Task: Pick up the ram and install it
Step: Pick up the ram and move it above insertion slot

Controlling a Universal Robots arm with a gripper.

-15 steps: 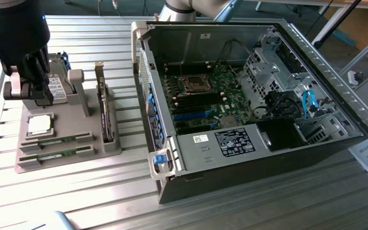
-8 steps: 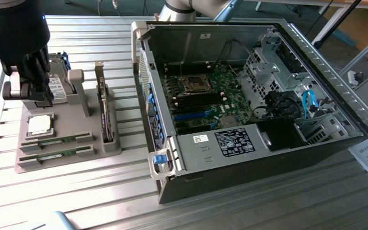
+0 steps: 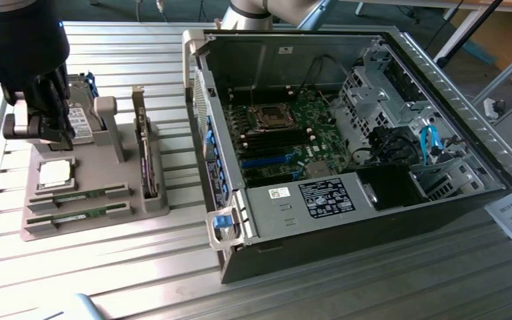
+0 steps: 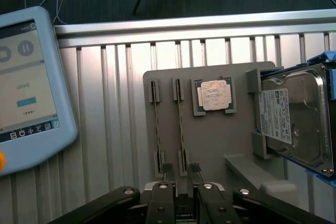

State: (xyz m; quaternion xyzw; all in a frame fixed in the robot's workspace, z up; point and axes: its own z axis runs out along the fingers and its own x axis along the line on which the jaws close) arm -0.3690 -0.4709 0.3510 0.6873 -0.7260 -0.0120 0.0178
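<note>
Hand (image 4: 181, 171) hangs over the ram (image 4: 180, 124), jaws apart; ram in holder (image 4: 210, 145).

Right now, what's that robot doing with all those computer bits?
The robot arm's tool is open and hangs over the grey parts tray, lined up with the end of one RAM stick. That stick and the other RAM stick lie in their tray slots, neither lifted yet. The open computer case stands beside the tray.
</note>
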